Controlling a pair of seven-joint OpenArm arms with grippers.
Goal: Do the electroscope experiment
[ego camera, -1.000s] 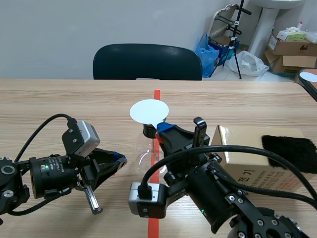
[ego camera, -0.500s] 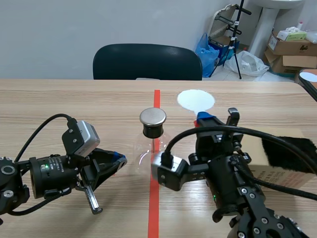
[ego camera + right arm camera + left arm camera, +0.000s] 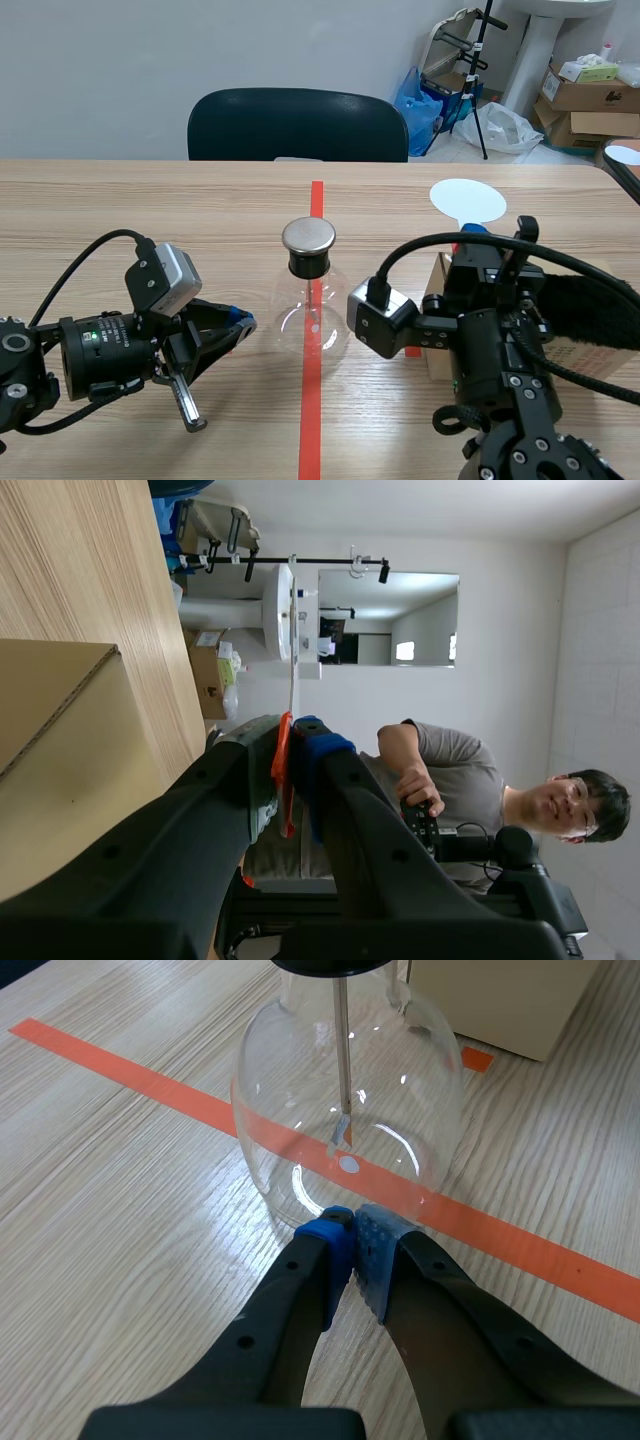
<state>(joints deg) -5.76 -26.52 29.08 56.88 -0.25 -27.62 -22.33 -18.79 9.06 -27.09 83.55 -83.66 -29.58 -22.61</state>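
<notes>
Table [image 3: 150,200] of pale wood carries everything, with a red tape line running down its middle. On the robot's right stands a cardboard box [image 3: 500,1000] with a black cloth [image 3: 590,310] lying on top. Any print on the side facing the robot is hidden behind the right arm, and the labels on the cartons in the far corner are too small to read.

At the middle, on the tape line, stands the glass flask [image 3: 312,315], stoppered and topped by a round metal cap [image 3: 308,236]. A second ago the white disc [image 3: 468,200] hung right over that cap. It has since swung off to the right and now sits above the box, well apart from the flask. That looks like the approach to the cap being finished and the disc heading back toward the cloth, perhaps for another rub.

The right pincer [image 3: 288,745] is clamped on the disc's thin orange handle [image 3: 284,790]. The left pincer [image 3: 352,1240] has not moved. Its pads are pressed together on nothing, just beside the flask's foot.

Inside the glass, small foil strips [image 3: 340,1132] hang at the rod's end; whether they are spread cannot be told.
</notes>
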